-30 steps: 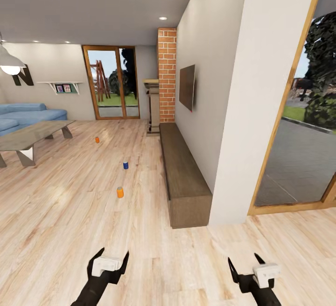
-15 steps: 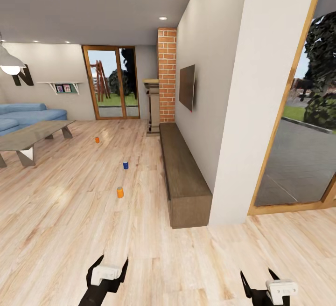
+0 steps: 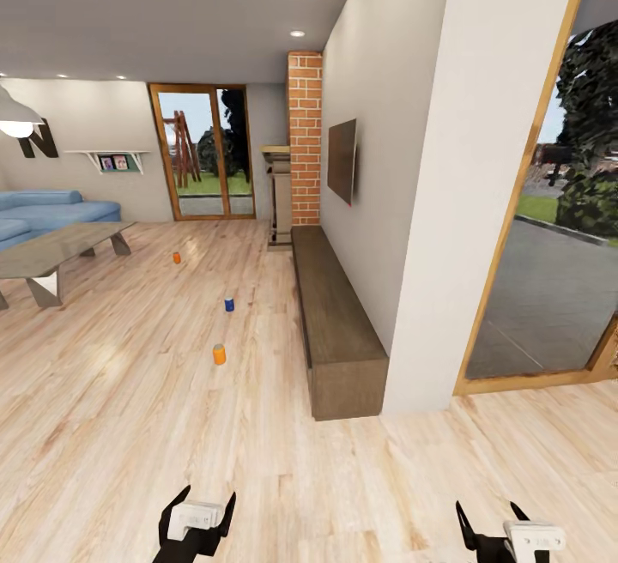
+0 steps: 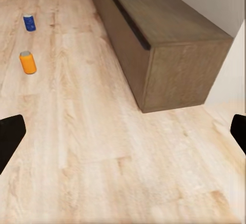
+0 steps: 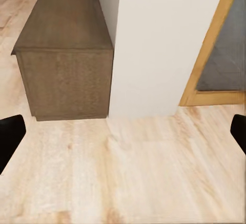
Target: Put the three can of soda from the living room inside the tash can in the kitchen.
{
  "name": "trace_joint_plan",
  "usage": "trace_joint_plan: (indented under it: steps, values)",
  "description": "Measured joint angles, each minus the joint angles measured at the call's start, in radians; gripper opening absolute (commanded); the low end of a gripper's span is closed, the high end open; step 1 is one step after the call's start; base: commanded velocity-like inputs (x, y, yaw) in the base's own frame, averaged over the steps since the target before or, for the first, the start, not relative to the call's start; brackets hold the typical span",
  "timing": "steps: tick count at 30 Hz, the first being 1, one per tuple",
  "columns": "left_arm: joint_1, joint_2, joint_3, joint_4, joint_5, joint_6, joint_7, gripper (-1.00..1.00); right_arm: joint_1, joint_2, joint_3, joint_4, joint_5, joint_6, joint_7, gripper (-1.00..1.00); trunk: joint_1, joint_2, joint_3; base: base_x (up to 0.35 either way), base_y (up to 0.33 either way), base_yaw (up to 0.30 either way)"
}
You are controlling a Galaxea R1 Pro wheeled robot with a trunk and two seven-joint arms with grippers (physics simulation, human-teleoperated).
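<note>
Three cans [image 3: 219,354] beside long bench [image 3: 336,331]

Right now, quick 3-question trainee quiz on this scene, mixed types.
1. True or false: all three soda cans stand upright on the floor.
2. Which can is nearest the robot? A) near orange can B) blue can C) far orange can
3. Fill in: the dark-brown bench runs along the wall below the ____.

Key:
1. True.
2. A.
3. Wall-mounted TV.

Both the left tool and the right tool are open and empty.
</note>
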Motion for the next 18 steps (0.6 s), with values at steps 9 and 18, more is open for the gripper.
trace_joint_plan:
  steps: [9, 18]
  values:
    - [0.000, 0.000, 0.000, 0.002, 0.002, 0.000, 0.000, 1.00, 0.000, -0.001, -0.004, 0.002, -0.001, -0.001, 0.001, 1.00, 0.000, 0.000, 0.005, 0.000, 0.000, -0.221]
    - [0.000, 0.000, 0.000, 0.001, 0.002, 0.000, 0.000, 1.00, 0.000, -0.001, -0.004, 0.016, 0.000, -0.002, 0.002, 1.00, 0.000, 0.000, 0.012, 0.000, 0.000, -0.237]
